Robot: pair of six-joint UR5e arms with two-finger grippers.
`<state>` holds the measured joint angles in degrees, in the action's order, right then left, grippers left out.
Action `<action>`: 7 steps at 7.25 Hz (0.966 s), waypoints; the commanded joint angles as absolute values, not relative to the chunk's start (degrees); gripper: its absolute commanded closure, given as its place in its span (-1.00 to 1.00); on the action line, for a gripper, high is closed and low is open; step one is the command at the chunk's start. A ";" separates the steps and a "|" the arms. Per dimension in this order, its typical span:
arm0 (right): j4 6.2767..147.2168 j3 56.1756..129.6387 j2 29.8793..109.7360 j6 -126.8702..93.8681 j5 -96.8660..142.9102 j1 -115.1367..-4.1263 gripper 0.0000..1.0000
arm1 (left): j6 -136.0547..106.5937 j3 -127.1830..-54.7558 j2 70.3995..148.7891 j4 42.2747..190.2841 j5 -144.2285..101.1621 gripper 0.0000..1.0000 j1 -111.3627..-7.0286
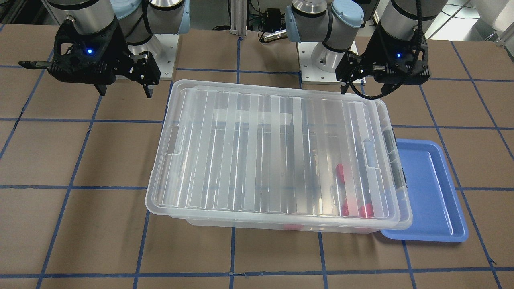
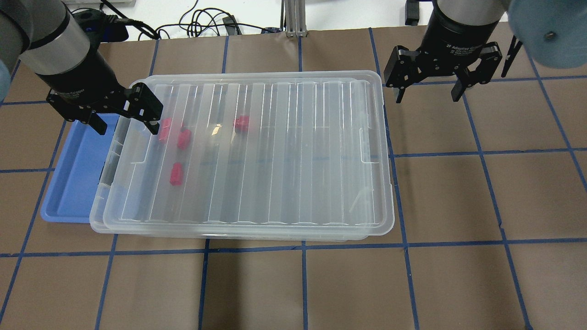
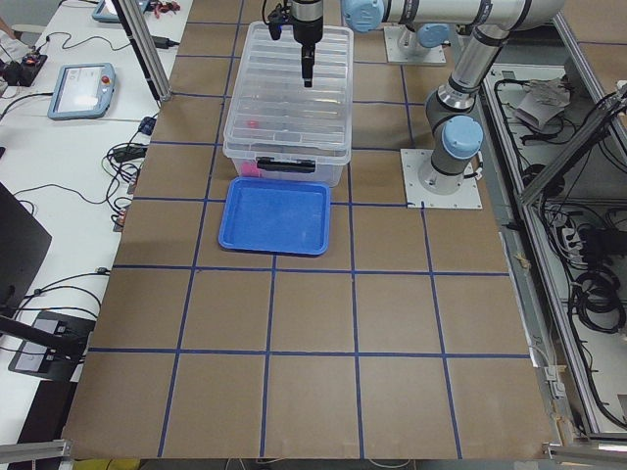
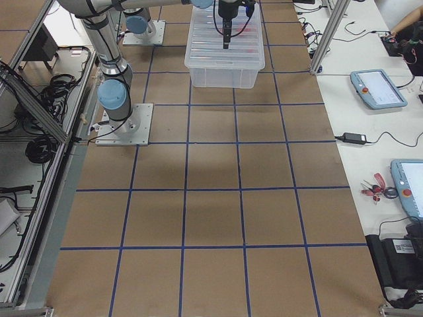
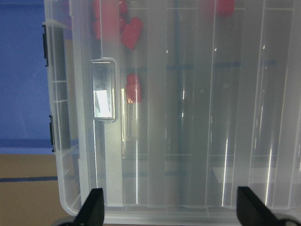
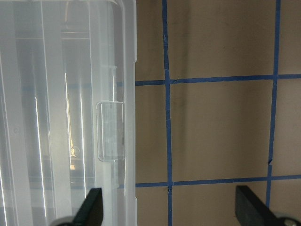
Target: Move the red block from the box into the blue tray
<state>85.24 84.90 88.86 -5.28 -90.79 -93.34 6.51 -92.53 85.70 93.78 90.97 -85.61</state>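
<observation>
Red block (image 5: pixel 133 88) nearest the left gripper (image 5: pixel 170 209) lies up-frame & a bit left of the fingers in the left wrist cam, inside the box (image 5: pixel 70 197). Its long axis runs up-down the frame, i.e. crosswise to the line btwn the two fingers, so a straight-down close would take it across the short width. But the ribbed lid (image 5: pixel 197 117) sits on the box btwn gripper & blocks, so I judge it has to come off first. Left gripper is wide open, holding nothing. Right gripper (image 6: pixel 169 209) is the same, wide & empty, over the table (image 6: pixel 221 132) just past the box's other end, w/ no red in its cam. So the left arm is nearer, both to the blocks & to the blue tray (image 2: pixel 69 183), which lies just beside the box's end at left of the overhead frame; can't tell if touching. Overhead shows four blocks, all in the box's left half. Front cam shows one block (image 1: pixel 293 227) low in frame against the box wall, which the wrist cam only clips at its top edge. No block shows in the tray.
</observation>
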 commanded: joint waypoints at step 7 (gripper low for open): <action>85.43 85.60 89.21 -5.19 -90.53 -93.51 -1.00 | 6.77 -90.88 87.80 93.16 90.97 -1.00 -85.25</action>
